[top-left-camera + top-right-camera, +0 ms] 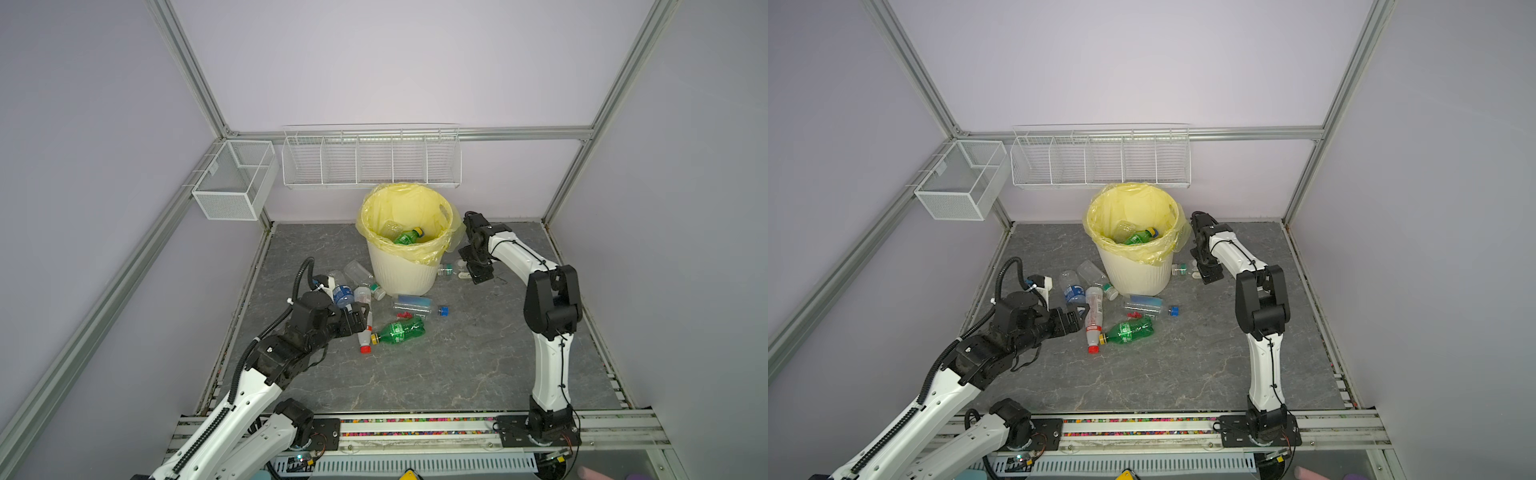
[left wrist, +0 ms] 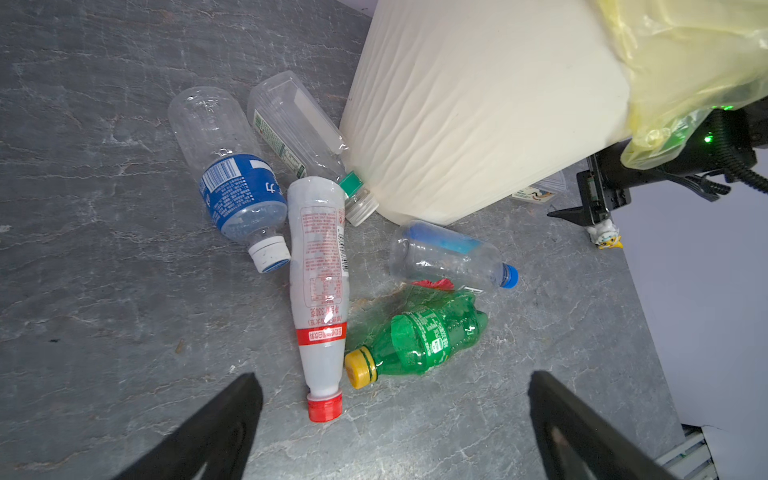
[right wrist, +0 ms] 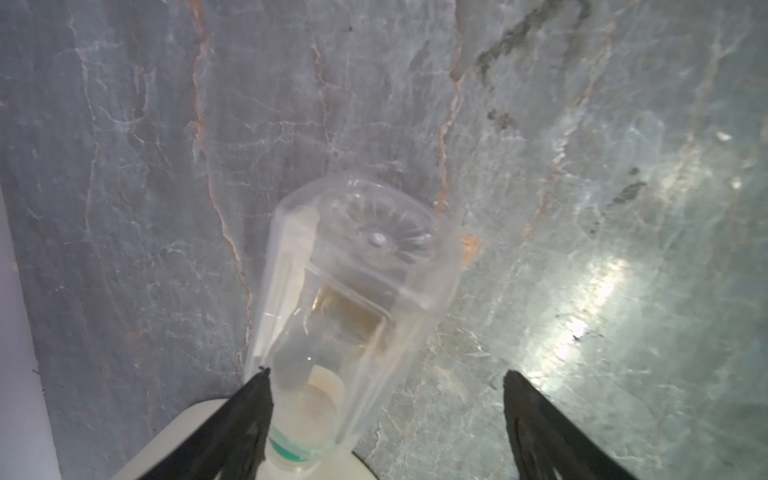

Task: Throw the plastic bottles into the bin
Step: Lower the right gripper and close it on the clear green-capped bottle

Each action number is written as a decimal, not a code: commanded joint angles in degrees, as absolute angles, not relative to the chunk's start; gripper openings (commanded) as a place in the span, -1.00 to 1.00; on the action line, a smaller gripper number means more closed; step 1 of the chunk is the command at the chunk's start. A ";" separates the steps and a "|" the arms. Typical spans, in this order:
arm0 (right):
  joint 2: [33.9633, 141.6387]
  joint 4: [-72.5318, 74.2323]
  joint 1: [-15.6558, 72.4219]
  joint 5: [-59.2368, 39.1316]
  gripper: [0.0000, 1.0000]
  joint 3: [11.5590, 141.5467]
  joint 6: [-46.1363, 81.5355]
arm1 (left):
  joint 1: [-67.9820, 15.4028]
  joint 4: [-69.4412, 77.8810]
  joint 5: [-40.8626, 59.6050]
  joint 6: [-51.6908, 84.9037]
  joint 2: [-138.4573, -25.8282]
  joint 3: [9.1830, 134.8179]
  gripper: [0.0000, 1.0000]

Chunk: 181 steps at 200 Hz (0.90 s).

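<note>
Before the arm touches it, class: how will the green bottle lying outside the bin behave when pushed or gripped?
The green bottle looks empty, so probably light. Lying on its rounded side, it may roll if nudged. Its dented wall suggests it would flex under a squeeze.

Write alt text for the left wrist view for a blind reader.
The open left gripper hovers over plastic bottles lying on a grey surface beside the cream bin; nearest are a red-capped bottle and a green bottle.
</note>
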<state>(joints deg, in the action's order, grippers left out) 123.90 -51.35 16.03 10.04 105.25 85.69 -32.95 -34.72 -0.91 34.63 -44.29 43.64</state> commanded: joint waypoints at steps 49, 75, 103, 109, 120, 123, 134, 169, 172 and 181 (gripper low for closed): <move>127.16 -53.13 16.25 8.52 0.76 108.55 92.62 | -32.87 -33.00 1.54 38.17 -43.57 41.92 1.00; 129.66 -54.40 16.02 7.23 0.77 110.99 91.21 | -32.87 -33.31 1.72 38.35 -44.11 42.09 1.00; 130.91 -54.44 15.89 8.60 0.76 112.51 92.16 | -32.87 -32.63 2.19 38.87 -44.57 41.90 1.00; 131.59 -56.46 15.69 8.84 0.76 113.83 92.09 | -32.87 -32.61 2.03 38.91 -44.58 42.01 1.00; 133.27 -62.43 15.71 10.82 0.76 117.31 92.57 | -32.87 -32.61 1.69 39.06 -44.83 42.10 1.00; 133.66 -63.46 15.69 11.71 0.76 117.96 92.61 | -32.87 -32.65 1.65 39.17 -44.88 42.15 1.00; 134.61 -63.97 15.53 13.35 0.76 119.00 90.86 | -32.87 -32.75 1.69 39.46 -44.91 42.48 1.00; 133.54 -60.94 14.42 10.08 0.79 113.43 89.78 | -32.87 -32.18 0.98 40.26 -44.61 42.24 1.00; 133.18 -60.07 14.34 9.84 0.80 112.58 89.75 | -32.87 -32.10 0.84 40.25 -44.64 42.27 1.00; 132.25 -57.98 14.11 9.52 0.81 110.21 89.78 | -32.87 -32.00 0.66 40.36 -44.90 42.28 1.00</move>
<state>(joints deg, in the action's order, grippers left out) 133.82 -58.94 14.98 10.85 115.77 86.94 -32.95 -32.93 1.52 39.35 -44.91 42.74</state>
